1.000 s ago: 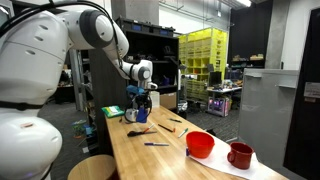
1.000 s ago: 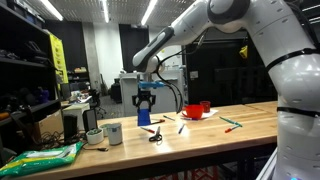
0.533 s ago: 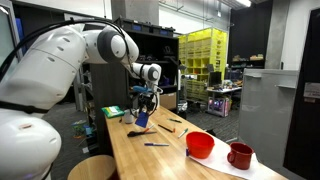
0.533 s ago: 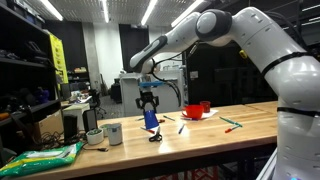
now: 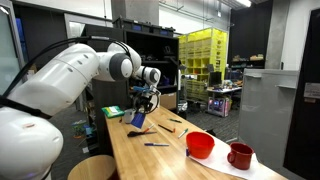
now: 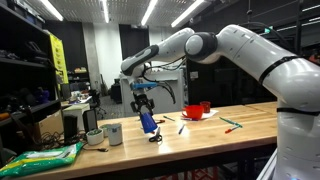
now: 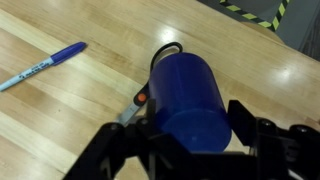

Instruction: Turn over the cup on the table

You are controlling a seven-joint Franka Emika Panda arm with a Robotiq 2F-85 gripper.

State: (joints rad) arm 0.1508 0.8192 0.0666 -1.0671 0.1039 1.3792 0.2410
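My gripper (image 5: 141, 108) is shut on the small blue cup (image 5: 139, 118) and holds it tilted above the light wood table (image 5: 165, 160). It shows the same way in both exterior views: gripper (image 6: 143, 106), cup (image 6: 147, 122), table (image 6: 200, 135). In the wrist view the blue cup (image 7: 187, 102) fills the space between my black fingers (image 7: 190, 135), with its flat base toward the camera and its body lying across the wood below.
A red bowl (image 5: 200, 145) and a dark red mug (image 5: 239, 155) stand on a white sheet near the table's end. Scissors (image 7: 150, 85) lie under the cup. A blue pen (image 7: 42, 65), other pens (image 5: 156, 145) and white cups (image 6: 114, 133) are on the table.
The wrist has rotated and the blue cup has gone from upright to tilted, while staying above the same part of the table.
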